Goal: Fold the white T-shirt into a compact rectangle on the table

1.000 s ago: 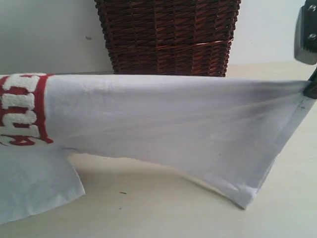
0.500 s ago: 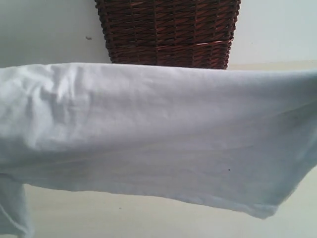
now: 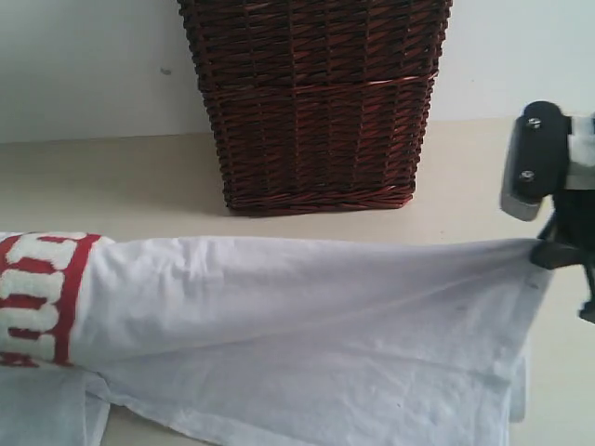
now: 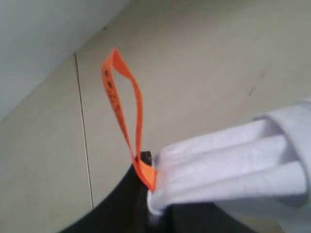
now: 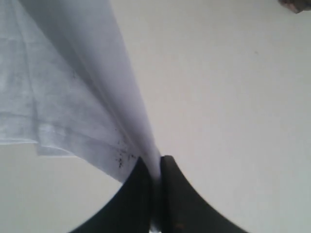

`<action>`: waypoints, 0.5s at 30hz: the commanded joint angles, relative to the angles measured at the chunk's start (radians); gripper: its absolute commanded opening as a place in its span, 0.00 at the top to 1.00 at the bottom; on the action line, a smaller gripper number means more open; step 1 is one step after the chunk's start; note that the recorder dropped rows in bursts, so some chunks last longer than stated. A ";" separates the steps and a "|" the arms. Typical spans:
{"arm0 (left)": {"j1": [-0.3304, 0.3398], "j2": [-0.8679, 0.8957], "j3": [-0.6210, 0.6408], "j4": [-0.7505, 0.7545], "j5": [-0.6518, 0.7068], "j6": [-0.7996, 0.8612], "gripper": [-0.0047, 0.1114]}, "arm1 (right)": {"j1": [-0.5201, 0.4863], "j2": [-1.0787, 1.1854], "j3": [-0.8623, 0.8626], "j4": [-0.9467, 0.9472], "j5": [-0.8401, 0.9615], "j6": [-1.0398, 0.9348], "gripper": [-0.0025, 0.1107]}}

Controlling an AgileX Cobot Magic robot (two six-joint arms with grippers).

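Fabric fills both sets of jaws. The right gripper [image 5: 156,165] has its two black fingers [image 5: 138,194] pressed almost together, with only a thin edge of the white T-shirt [image 5: 63,82] pinched between them. A scatter of small dark specks [image 5: 121,155] marks the cloth just beside that grip. The left gripper [image 4: 154,194] is likewise clamped narrow, its dark fingers holding a thick bundle of rolled white folds. The orange tag [image 4: 124,107] stands up in a loop right at the pinch.

In the exterior view we see the right gripper [image 3: 548,253] at three o'clock, gripping the shirt's corner above the table [image 3: 121,177]. We do not see the left gripper in that view. From the held corner the white T-shirt [image 3: 307,325] stretches across toward nine o'clock, its upper edge pulled fairly straight. It runs out of the picture there. The body of the cloth hangs and spreads down toward six o'clock in soft folds. We cannot tell how much of it rests on the tabletop. The fuzzy white lettering [image 3: 37,288] with red outline shows at nine o'clock, wrapped over the upper edge.

Beyond the shirt, at twelve o'clock, the dark brown wicker basket [image 3: 316,102] stands upright on the table, apart from the cloth. A pale wall [image 3: 84,65] rises behind it. In the left wrist view, a thin dark seam [image 4: 82,131] crosses the pale surface past the tag.
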 commanded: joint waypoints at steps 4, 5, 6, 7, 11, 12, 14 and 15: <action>0.034 0.302 0.028 0.039 -0.495 -0.010 0.92 | 0.001 0.295 0.001 -0.020 -0.461 -0.007 0.97; 0.039 0.335 0.028 0.039 -0.530 -0.010 0.88 | 0.001 0.315 0.001 -0.020 -0.509 -0.007 0.96; 0.047 0.373 0.028 0.039 -0.570 -0.010 0.82 | 0.001 0.333 0.001 -0.020 -0.563 -0.002 0.94; 0.054 0.409 0.028 0.039 -0.614 -0.010 0.74 | 0.001 0.352 0.001 -0.020 -0.618 0.015 0.91; 0.091 0.516 0.028 0.008 -0.756 -0.010 0.43 | 0.001 0.368 0.001 -0.020 -0.818 0.115 0.76; 0.099 0.535 0.028 -0.019 -0.791 -0.010 0.39 | 0.001 0.366 0.001 -0.010 -0.863 0.149 0.73; 0.109 0.557 0.028 -0.060 -0.832 -0.010 0.39 | -0.001 0.366 0.001 0.022 -0.944 0.238 0.69; 0.109 0.562 0.028 -0.073 -0.843 -0.010 0.40 | -0.005 0.366 -0.003 0.053 -0.968 0.269 0.68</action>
